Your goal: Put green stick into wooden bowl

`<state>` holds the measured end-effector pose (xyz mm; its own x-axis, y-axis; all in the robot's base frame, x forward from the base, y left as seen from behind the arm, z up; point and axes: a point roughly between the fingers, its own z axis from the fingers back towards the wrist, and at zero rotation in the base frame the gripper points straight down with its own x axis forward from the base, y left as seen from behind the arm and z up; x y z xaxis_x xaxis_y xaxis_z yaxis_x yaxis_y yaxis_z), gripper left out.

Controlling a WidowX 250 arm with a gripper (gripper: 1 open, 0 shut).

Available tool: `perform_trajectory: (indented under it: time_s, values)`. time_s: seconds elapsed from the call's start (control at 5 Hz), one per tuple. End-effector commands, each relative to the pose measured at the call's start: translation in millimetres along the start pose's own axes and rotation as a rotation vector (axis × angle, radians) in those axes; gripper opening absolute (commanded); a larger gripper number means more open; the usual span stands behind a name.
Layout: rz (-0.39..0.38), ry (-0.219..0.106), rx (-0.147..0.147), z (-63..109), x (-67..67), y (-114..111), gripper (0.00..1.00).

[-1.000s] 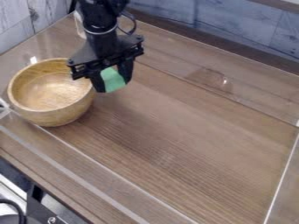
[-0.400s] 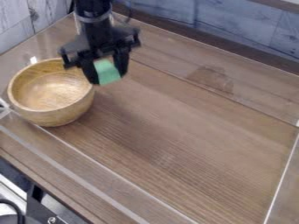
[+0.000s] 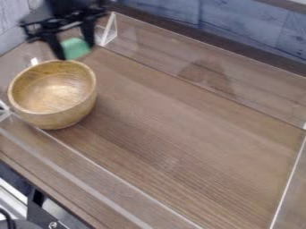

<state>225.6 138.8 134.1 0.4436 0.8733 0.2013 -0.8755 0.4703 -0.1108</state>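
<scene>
The green stick (image 3: 77,46) is pinched between the black fingers (image 3: 68,40), lifted clear of the desk (image 3: 180,134), just behind the far rim of the wooden bowl (image 3: 52,92), which lies below and nearer the camera.

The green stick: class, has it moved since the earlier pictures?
Yes. The green stick, held in the end effector, shifted left and up-frame, from right of the wooden bowl to above its far rim.

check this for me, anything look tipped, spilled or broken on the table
Nothing stands out. The wooden bowl sits upright and empty on the table. The green stick is held in the gripper above the bowl's far rim, not dropped. No spill or damage shows.
</scene>
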Motion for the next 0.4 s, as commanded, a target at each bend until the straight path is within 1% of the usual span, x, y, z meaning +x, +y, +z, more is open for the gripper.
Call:
perform_trajectory:
  time_s: [0.0, 0.2]
  values:
    - [-0.019, -0.051, -0.021, -1.0, 24.8, 20, 0.00]
    - [-0.039, -0.065, -0.014, -20.6, 20.9, 26, 1.00]
